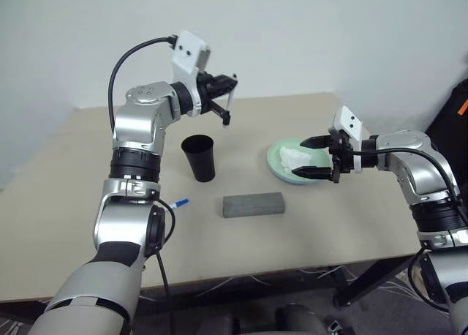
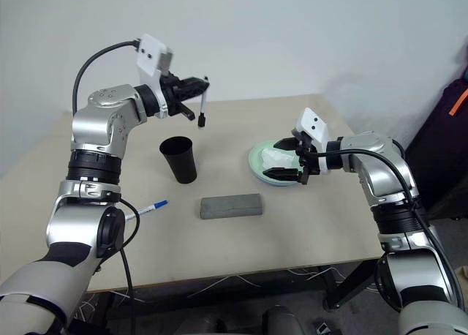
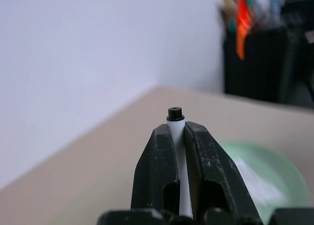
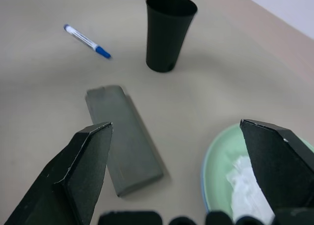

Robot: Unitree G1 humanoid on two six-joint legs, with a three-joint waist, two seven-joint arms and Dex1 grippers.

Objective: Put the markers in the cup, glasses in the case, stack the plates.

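My left gripper (image 1: 225, 95) is raised above and behind the black cup (image 1: 199, 157). It is shut on the black-capped marker (image 1: 229, 107), which hangs upright; its black end (image 3: 175, 112) pokes out past the fingertips. The blue-capped marker (image 1: 179, 203) lies on the table to the left of the gray case (image 1: 253, 204). My right gripper (image 1: 307, 156) stands open over the pale green plate (image 1: 276, 164), its fingers on either side of crumpled white tissue (image 1: 295, 158). A bluish edge (image 4: 203, 178) shows at that plate's rim. I cannot make out the glasses.
The beige table (image 1: 66, 181) ends at a front edge close to the case and meets a white wall at the back. A black bag with orange trim (image 1: 457, 112) stands past the table's right end. Cables hang below the front edge.
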